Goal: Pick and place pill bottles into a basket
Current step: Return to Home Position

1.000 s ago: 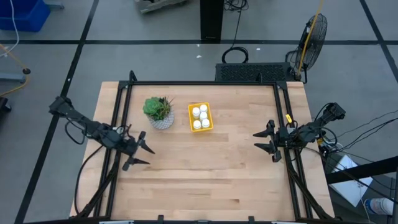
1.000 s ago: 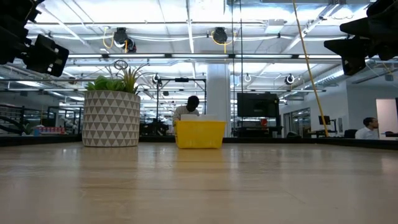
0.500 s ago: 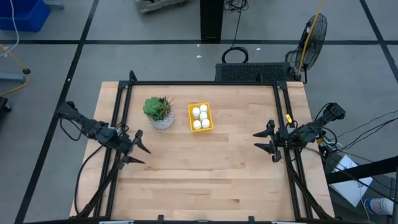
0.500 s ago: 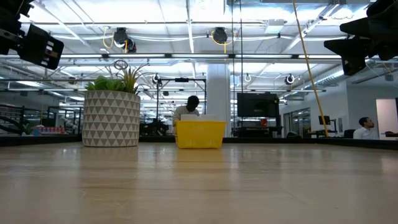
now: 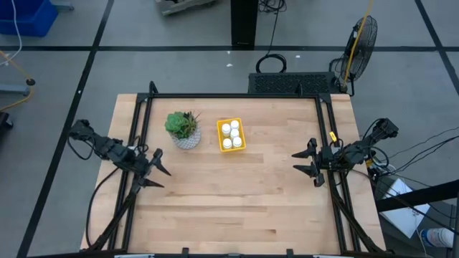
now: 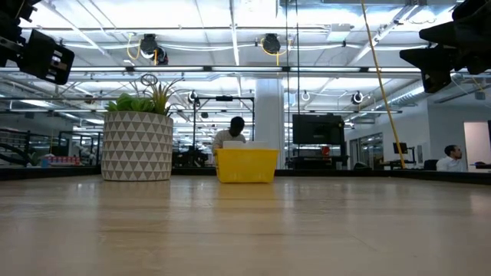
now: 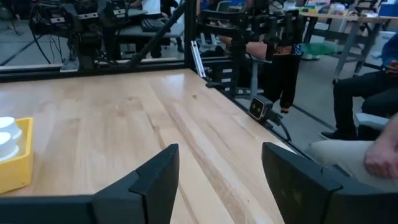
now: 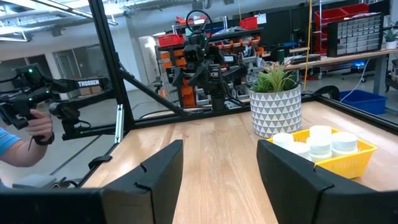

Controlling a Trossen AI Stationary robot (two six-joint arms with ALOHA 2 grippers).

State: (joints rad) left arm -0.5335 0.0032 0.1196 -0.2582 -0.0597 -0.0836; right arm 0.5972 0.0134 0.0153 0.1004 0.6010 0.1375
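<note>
Since a second ago the dark left arm has folded back a little, its left hand (image 5: 166, 179) drawing farther from the bright yellow, low-walled rectangular basket (image 5: 219, 140) toward the worktop's left rail; the right arm has not shifted.

All five small white cylindrical pill bottles (image 5: 226, 130) with white caps stand inside the basket, packed close together. None is left out on the wood, so the placing looks finished and the step in hand is the retreat to rest. The left hand is spread and holds nothing, with bare planks showing between its fingers (image 7: 152, 183). The right hand (image 5: 294, 163), well to the right of the basket by the opposite rail, is likewise spread and empty. What remains, I judge, is only for the left arm to settle fully back, clear of the green succulent in its white triangle-patterned pot (image 5: 186, 138) just left of the basket.

The pale wooden plank worktop (image 5: 237, 201) sits inside a black frame. Beyond the basket lie a grey floor with dark tape lines and a black pedestal fan (image 5: 362, 37). The low view also shows a bright workshop where a person (image 6: 236, 129) sits behind the basket.
</note>
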